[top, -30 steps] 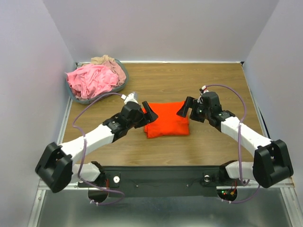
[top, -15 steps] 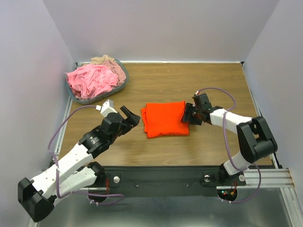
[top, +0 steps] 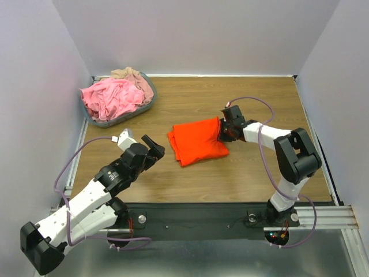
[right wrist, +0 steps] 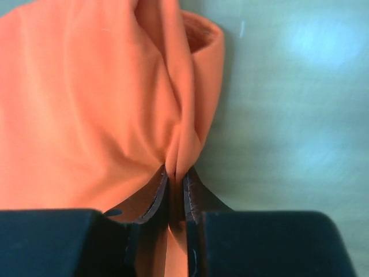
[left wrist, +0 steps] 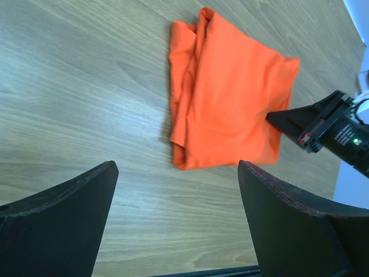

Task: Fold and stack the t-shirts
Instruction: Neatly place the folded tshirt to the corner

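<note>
Orange-red t-shirt (top: 198,141) folded, edge hidden between right fingers (right wrist: 200,199)

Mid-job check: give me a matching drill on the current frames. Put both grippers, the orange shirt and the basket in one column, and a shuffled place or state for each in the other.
Column 1
1. left gripper
2. right gripper
3. orange t-shirt
4. grey basket

Column 2
A. holds pink t-shirts, far left corner
B. shut on orange fabric
C. open, over the table
D. folded, mid-table

Pairs: 1-C, 2-B, 3-D, 4-A
</note>
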`<action>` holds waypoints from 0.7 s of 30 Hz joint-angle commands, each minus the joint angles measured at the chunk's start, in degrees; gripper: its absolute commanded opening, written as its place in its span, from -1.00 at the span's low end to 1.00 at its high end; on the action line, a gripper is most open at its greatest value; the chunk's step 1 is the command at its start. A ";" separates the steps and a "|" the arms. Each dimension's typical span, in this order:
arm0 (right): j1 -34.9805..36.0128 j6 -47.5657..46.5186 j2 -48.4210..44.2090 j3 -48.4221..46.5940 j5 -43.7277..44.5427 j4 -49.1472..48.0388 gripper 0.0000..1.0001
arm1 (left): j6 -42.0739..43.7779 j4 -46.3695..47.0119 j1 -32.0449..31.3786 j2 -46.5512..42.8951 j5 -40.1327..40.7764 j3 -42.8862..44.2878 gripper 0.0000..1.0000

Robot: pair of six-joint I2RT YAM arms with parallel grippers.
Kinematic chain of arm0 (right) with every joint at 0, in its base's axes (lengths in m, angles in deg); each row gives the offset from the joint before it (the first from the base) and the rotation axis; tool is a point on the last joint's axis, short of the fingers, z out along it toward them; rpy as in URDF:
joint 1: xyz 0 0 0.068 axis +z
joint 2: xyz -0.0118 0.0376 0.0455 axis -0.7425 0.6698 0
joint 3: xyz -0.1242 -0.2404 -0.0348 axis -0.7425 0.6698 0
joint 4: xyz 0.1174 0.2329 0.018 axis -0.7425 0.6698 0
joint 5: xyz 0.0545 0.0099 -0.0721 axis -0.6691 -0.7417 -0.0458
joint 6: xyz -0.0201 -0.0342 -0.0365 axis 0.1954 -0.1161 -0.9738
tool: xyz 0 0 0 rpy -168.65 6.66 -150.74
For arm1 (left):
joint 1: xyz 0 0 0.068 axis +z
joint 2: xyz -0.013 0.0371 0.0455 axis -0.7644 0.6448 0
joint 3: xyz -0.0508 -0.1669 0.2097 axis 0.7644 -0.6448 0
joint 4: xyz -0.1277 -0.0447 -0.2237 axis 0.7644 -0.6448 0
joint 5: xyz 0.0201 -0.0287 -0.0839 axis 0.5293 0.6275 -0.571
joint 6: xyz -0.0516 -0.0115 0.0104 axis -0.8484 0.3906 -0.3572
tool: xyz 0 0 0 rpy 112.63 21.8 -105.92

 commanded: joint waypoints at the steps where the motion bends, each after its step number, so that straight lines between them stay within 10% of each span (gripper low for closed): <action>1: 0.23 -9.20 2.23 -6.15 13.66 0.07 -0.99 | -0.12 -2.82 0.03 -1.26 5.06 3.23 0.96; 21: -26.92 -39.03 20.42 -37.79 17.99 2.27 -0.99 | 2.60 -10.56 0.82 1.35 17.45 12.55 0.97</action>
